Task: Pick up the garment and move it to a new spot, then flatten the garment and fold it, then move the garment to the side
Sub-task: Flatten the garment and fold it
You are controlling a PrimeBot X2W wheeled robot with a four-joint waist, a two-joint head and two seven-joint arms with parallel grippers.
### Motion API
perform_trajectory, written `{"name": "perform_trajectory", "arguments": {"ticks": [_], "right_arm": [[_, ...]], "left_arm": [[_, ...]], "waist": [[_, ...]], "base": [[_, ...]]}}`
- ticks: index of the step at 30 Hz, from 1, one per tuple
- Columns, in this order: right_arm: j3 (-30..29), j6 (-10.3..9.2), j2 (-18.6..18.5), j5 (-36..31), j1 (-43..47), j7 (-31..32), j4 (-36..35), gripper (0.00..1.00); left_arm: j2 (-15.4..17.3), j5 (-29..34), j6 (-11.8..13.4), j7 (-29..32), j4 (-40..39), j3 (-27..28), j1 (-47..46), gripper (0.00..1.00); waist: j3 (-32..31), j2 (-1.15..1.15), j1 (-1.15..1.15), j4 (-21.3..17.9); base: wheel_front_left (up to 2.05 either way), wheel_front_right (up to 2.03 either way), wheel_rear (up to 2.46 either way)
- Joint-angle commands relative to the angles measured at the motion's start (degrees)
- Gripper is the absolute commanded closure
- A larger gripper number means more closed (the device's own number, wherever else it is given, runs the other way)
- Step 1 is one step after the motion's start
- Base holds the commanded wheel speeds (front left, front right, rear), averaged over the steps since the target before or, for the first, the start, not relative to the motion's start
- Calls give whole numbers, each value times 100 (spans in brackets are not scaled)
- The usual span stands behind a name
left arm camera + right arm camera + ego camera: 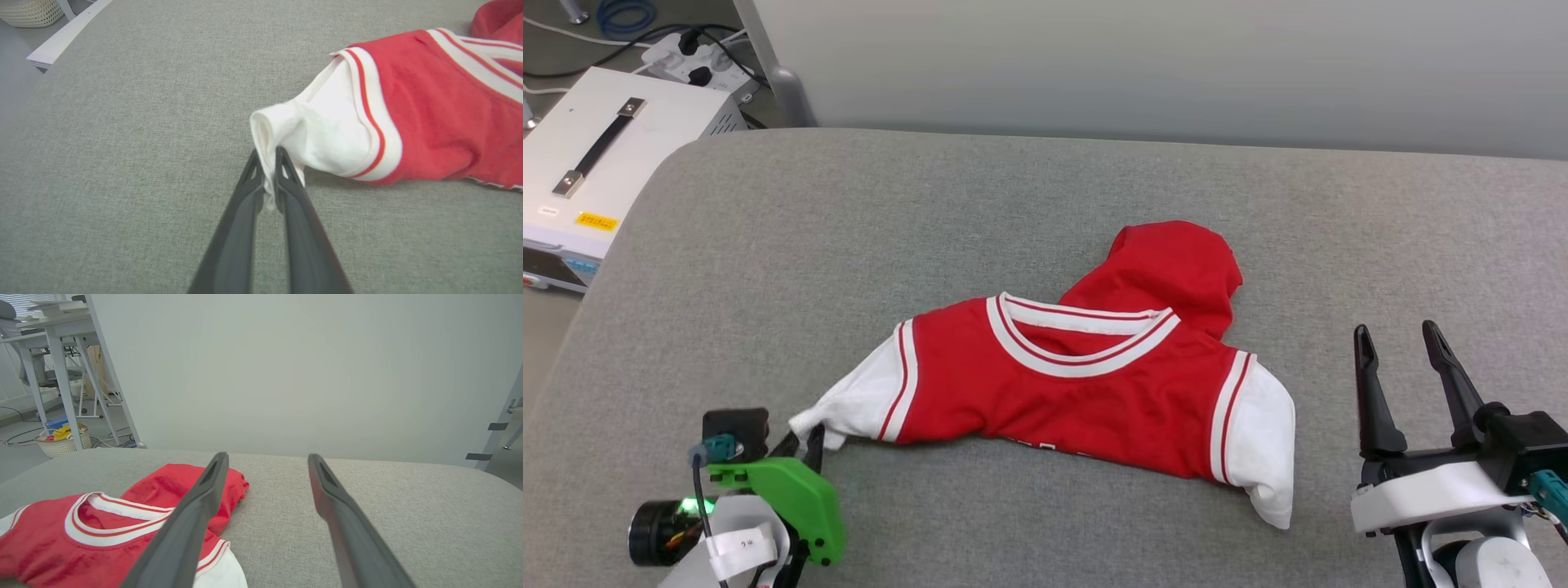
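Garment [1086, 392] lies crumpled mid grey cushion [1013, 196], nearer front edge, red part bunched behind collar. Left gripper [267, 159] pinches white sleeve cuff. Right gripper [1403, 336] spread, empty, near other sleeve. Judgement: flattening in hand; fold and side move outstanding.

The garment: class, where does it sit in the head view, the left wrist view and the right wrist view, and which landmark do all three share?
Head view: the garment lies in the middle, on the grey cushion.
Left wrist view: right half, its white sleeve pinched between the fingers of the left gripper.
Right wrist view: lower left, partly behind one finger of the right gripper.
Shared landmark: the red-and-white striped collar.
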Motion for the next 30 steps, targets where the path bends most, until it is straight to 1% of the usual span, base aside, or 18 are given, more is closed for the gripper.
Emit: {"name": "perform_trajectory", "arguments": {"ticks": [1,5,6,9,12,15,17,20,24,27,30], "right_arm": [[-18,-5,-9,-33,15,-54,26,0],[-24,-5,-9,-58,14,-54,55,0],[-37,-5,-9,-69,51,-54,83,0],[-56,-5,-9,-80,114,-54,122,0],[-91,-5,-9,-87,176,-54,124,0],[-133,-5,-8,-91,231,-54,113,0],[-154,-5,-12,-110,269,-54,118,0],[-163,-5,-13,-110,325,-54,161,0],[-187,-5,-21,-120,380,-47,332,0],[-149,-5,-88,-240,359,317,481,0],[-133,-5,-117,-95,270,1073,514,0]], "left_arm": [[-44,-46,-5,-43,117,42,26,0],[-153,-91,31,-221,440,109,-41,0],[-221,-78,-7,-494,480,154,-120,0],[-284,-39,-81,-899,323,217,-153,0],[-333,73,-249,-1168,-102,296,-116,0],[-426,232,-338,-1241,-672,472,36,0],[-598,348,-392,-1247,-1239,747,244,0],[-792,750,-471,-1250,-1957,1041,732,0],[-1050,1158,-593,-1251,-2477,1276,1287,0],[-1205,1348,-703,-1251,-2570,1375,1495,0],[-1307,1548,-844,-1251,-2511,1428,1530,0]], "waist": [[8,0,0,13],[-20,0,0,33],[-103,0,0,59],[-236,0,0,80],[-345,0,0,108],[-407,0,0,138],[-434,0,0,152],[-466,0,0,168],[-464,0,0,205],[-428,0,0,243],[-396,0,0,302]], "base": [[0,0,0],[0,0,0],[0,0,0],[0,0,0],[0,0,0],[0,0,0],[0,0,0],[0,0,0],[0,0,0],[0,0,0],[0,0,0]]}}
